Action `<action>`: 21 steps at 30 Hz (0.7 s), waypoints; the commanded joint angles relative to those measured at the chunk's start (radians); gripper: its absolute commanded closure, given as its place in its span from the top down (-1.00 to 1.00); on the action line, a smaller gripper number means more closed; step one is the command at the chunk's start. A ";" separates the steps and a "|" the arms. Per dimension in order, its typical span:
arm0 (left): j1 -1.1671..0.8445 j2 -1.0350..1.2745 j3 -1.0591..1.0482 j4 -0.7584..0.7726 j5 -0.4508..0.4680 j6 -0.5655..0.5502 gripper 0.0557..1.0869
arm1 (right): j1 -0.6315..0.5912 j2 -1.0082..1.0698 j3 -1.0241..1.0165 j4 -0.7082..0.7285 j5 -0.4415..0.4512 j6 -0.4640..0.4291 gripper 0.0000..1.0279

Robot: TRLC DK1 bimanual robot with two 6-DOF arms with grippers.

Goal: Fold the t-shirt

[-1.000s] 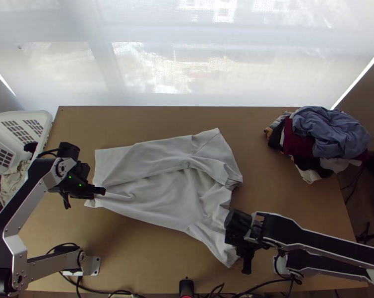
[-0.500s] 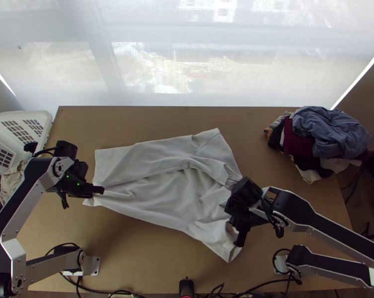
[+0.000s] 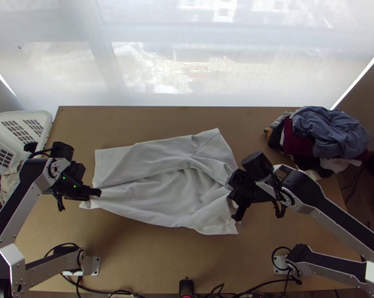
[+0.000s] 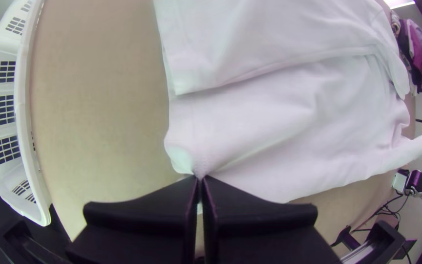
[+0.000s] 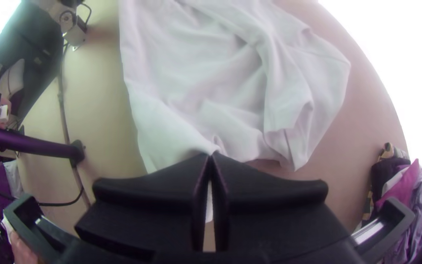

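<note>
The white t-shirt (image 3: pixel 162 193) lies across the middle of the table, its far part folded over lengthwise, with creases in the near layer. At its left near corner is my left gripper (image 3: pixel 98 192); in the left wrist view the left gripper (image 4: pixel 200 180) is shut on a pinch of the hem. By the shirt's right near side stands my right gripper (image 3: pixel 235 217). The right wrist view has the right gripper (image 5: pixel 210 157) shut on cloth of the t-shirt (image 5: pixel 172 98), near the sleeve end, with a little fabric hanging below the fingertips.
A heap of clothes (image 3: pixel 331 139) lies at the table's far right. The white basket (image 3: pixel 44 119) stands against the left edge, some cloth inside. Bare tabletop (image 3: pixel 152 263) stretches along the near side between the arms' bases.
My right gripper has moved away from the near edge, up the picture, and the shirt's near right part has been drawn with it. The left gripper has shifted slightly left, tugging its corner.
</note>
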 commanded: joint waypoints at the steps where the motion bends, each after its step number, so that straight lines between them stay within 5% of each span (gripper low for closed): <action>1: 0.007 -0.006 0.005 -0.067 0.001 0.038 -0.93 | -0.040 0.026 0.068 0.031 0.001 0.002 -0.95; 9: 0.005 -0.018 0.002 -0.115 -0.001 0.114 -0.93 | -0.080 0.063 0.133 0.067 -0.001 0.011 -0.95; 21: 0.051 0.060 0.071 0.014 -0.054 0.124 -0.93 | -0.174 0.161 0.226 0.118 -0.002 0.010 -0.95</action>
